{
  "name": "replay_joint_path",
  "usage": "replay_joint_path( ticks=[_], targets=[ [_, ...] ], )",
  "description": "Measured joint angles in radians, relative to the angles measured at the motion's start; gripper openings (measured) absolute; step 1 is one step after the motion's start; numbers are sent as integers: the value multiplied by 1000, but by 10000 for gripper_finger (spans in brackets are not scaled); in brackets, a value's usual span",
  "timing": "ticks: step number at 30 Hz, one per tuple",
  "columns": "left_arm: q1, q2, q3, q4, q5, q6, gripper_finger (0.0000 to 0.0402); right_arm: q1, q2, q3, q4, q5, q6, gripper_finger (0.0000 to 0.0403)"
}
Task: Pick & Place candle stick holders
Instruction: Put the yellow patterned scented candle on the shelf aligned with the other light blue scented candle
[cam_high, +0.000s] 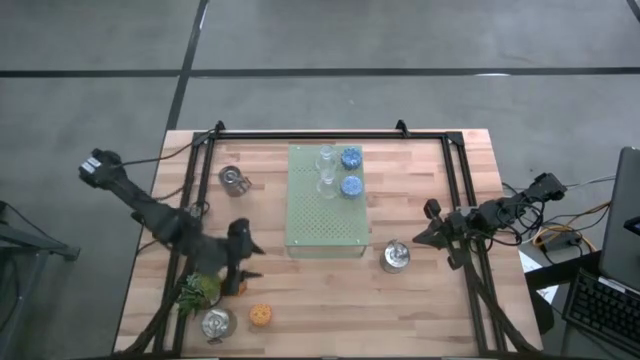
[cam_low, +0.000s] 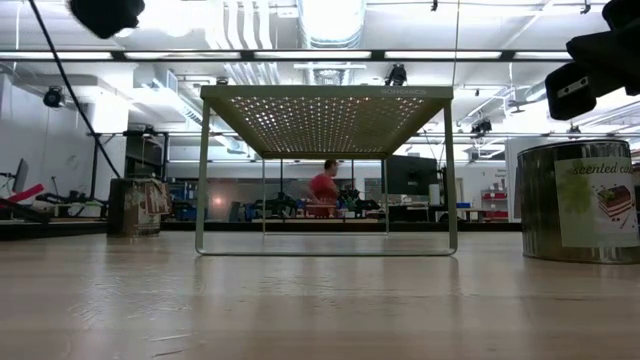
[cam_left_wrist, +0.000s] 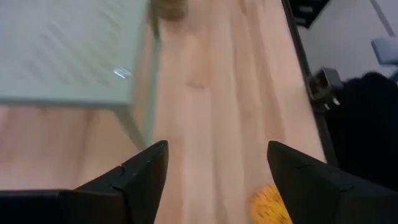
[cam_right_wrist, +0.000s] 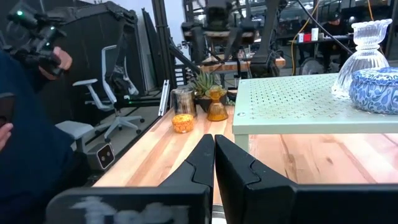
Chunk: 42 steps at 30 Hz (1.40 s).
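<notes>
we see the left gripper (cam_high: 243, 262) at lower left of the high view, fingers spread wide and empty, above the orange holder (cam_high: 260, 316). the right gripper (cam_high: 428, 232) rests at right, fingers pressed together, beside a silver holder (cam_high: 396, 257). two blue holders (cam_high: 350, 158) sit on the green board (cam_high: 325, 232).

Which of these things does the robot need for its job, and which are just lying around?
For the job:
blue holders
clear glass holders
silver holders
orange holder
amber holder
green board, with the blue and glass holders standing on it

Just lying about:
leafy plant sprig
</notes>
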Motion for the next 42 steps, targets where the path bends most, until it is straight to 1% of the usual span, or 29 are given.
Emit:
replay_joint_path(
  ticks=[5, 8, 14, 18, 23, 33, 37, 42],
  targets=[
    [-72, 100, 0, 0, 3, -85, 316, 0, 0, 0, 0, 0, 0, 9],
    [-97, 161, 0, 1, 38, -101, 331, 0, 0, 0, 0, 0, 0, 9],
    [-131, 273, 0, 6, 174, -250, 335, 0, 0, 0, 0, 0, 0, 9],
    [-168, 342, 0, 29, 201, -282, 334, 0, 0, 0, 0, 0, 0, 9],
    [-174, 400, 0, 54, 203, -295, 334, 0, 0, 0, 0, 0, 0, 9],
    [-174, 500, 0, 198, 223, -279, 333, 0, 0, 0, 0, 0, 0, 9],
    [-173, 510, 0, 204, 226, -242, 333, 0, 0, 0, 0, 0, 0, 9],
    [-173, 511, 0, 197, 194, -178, 333, 0, 0, 0, 0, 0, 0, 9]
  ],
)
